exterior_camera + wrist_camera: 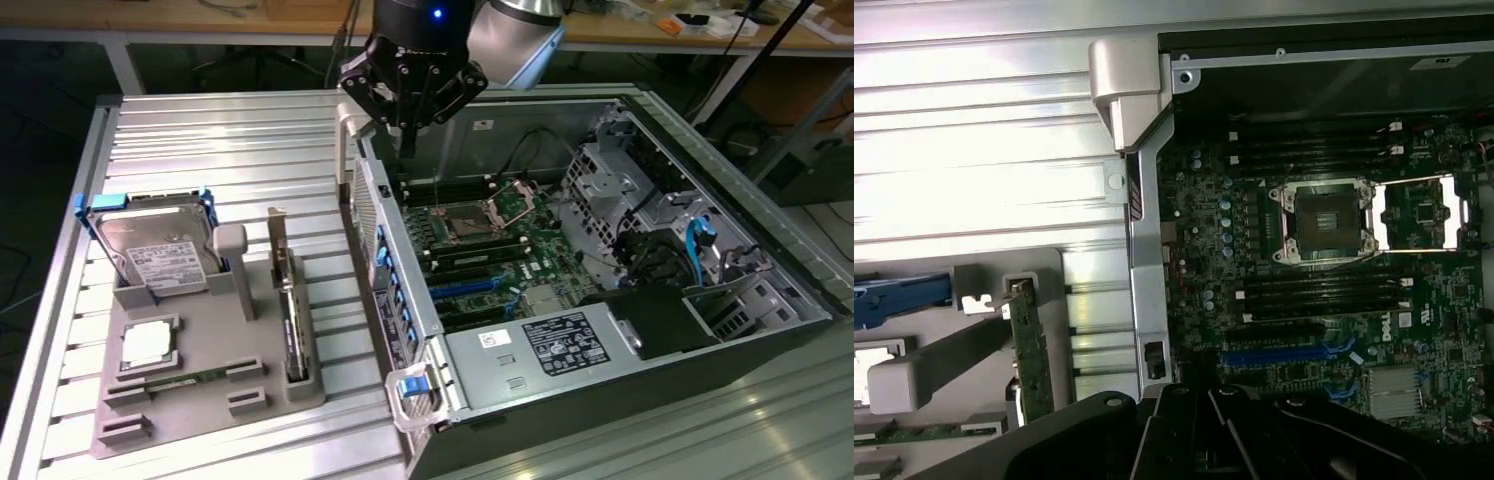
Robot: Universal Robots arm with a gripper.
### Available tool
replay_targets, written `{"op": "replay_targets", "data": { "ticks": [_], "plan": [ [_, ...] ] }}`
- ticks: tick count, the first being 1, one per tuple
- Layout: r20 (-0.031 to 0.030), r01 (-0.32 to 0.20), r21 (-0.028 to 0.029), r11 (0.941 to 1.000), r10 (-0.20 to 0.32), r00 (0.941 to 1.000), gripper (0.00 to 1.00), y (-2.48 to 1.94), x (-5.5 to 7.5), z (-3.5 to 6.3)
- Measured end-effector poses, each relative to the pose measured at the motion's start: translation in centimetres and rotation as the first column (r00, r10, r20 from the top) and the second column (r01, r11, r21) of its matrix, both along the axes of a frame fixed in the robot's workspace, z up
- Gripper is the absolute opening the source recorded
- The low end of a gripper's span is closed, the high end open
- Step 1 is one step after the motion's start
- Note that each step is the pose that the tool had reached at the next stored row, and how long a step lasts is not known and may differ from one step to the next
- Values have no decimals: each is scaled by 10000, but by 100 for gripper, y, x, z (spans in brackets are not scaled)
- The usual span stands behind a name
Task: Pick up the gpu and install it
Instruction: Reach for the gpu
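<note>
Nearest the wrist camera is the gripper [1199,405] itself, and I read its dark fingers [1176,432] as pressed together with nothing between them. On my exterior feed it hangs tips-down over the far end of the open computer case [561,360], just above the case wall that faces the grey holder [200,415]. The gpu [288,305] is not in the case. It stands on its long edge in a slot of that holder, on the slatted metal worktop [227,140], to the exterior view's left of the case and well apart from the gripper. From the wrist I can see its green board edge-on, with the silver bracket at the end nearer the gripper. Further to the exterior view's left in the same holder, a hard drive [158,255] with a white label leans back in a blue-railed frame. A processor chip [147,340] lies flat in front of it, and a narrow memory stick [174,381] lies nearer the camera again. Inside the case I can make out the motherboard [501,255] with its processor socket [1324,222] uncovered, dark memory slots on both sides of it, and a blue expansion slot [1284,355].
</note>
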State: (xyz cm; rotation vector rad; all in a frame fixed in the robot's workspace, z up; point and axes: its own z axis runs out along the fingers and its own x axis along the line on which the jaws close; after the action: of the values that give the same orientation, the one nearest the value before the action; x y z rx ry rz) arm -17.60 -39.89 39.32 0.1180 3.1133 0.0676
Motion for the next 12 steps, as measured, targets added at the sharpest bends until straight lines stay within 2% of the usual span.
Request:
{"op": "replay_targets", "data": {
  "ticks": [12],
  "plan": [
    [-1,0,0,10000,0,10000,11,0,-73,0]
  ]
}}
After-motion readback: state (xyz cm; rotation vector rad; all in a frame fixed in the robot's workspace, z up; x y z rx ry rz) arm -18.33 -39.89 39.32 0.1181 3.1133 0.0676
